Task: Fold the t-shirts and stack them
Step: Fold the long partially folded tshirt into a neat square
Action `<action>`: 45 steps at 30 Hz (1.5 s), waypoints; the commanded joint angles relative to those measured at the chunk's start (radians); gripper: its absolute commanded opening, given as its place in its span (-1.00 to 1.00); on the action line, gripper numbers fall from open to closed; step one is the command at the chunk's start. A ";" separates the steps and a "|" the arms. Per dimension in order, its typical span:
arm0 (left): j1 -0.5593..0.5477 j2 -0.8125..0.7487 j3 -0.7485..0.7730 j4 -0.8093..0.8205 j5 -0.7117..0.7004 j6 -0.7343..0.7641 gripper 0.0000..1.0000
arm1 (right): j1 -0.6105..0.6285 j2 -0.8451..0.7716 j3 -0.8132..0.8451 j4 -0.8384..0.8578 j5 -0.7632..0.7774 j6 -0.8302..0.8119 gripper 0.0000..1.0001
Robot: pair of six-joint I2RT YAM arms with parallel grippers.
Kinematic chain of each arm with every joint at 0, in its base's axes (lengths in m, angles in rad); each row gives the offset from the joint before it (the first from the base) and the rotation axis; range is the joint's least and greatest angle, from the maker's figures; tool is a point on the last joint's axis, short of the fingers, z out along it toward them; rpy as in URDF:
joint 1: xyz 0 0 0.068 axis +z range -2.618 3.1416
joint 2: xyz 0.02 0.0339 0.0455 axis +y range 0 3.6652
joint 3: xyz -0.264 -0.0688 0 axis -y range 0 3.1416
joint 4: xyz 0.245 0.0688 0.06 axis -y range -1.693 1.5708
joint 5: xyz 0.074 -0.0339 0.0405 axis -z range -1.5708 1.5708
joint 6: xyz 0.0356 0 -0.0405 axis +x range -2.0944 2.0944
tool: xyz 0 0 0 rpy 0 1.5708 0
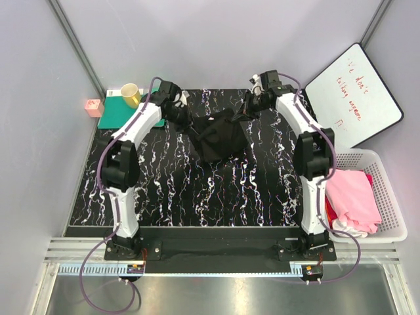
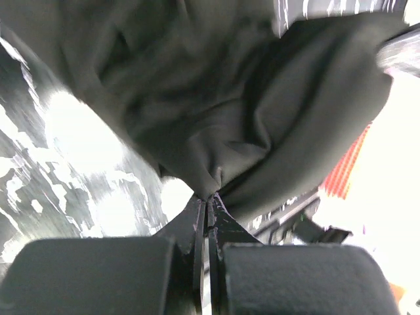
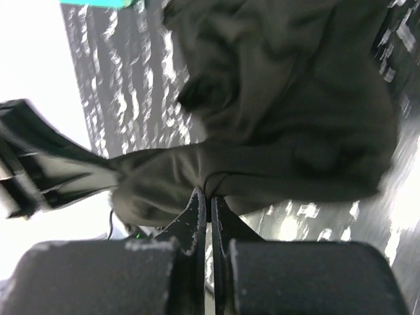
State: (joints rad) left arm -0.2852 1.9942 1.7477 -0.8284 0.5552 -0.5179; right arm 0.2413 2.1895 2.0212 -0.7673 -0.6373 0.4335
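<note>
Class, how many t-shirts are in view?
4: black t-shirt held by left gripper and right gripper; pink t-shirt, red t-shirt and white t-shirt in the basket, right. More may hide underneath.

You are seeing the near half of the bench (image 1: 170,197) lying open. The black shirt (image 1: 220,138) is hanging between the left tool (image 2: 209,199) and right tool (image 3: 209,191), blocking the far middle. A cup (image 1: 130,94) is standing on the mat (image 1: 113,113) far left; whiteboard (image 1: 354,95) and basket (image 1: 379,164) are crowding the right.

Tabletop (image 1: 170,190), black marble, white-veined. Bears: teal-green mat (image 1: 115,111), far left corner; black t-shirt (image 1: 220,141), bunched, far centre.
</note>
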 commanded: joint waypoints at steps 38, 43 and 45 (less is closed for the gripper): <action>0.126 0.124 0.251 0.155 -0.123 0.013 0.98 | -0.043 0.017 0.084 0.447 -0.068 0.133 1.00; 0.061 0.192 0.304 0.098 -0.196 0.050 0.98 | -0.085 -0.210 -0.228 0.444 -0.050 0.108 0.99; 0.043 0.251 0.375 0.054 -0.235 0.085 0.98 | -0.109 -0.279 -0.330 0.444 -0.052 0.108 1.00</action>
State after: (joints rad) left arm -0.2024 2.1647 2.0087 -0.6983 0.3950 -0.5156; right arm 0.1741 2.0163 1.8587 -0.3321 -0.7094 0.5762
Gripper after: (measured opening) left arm 0.987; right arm 0.994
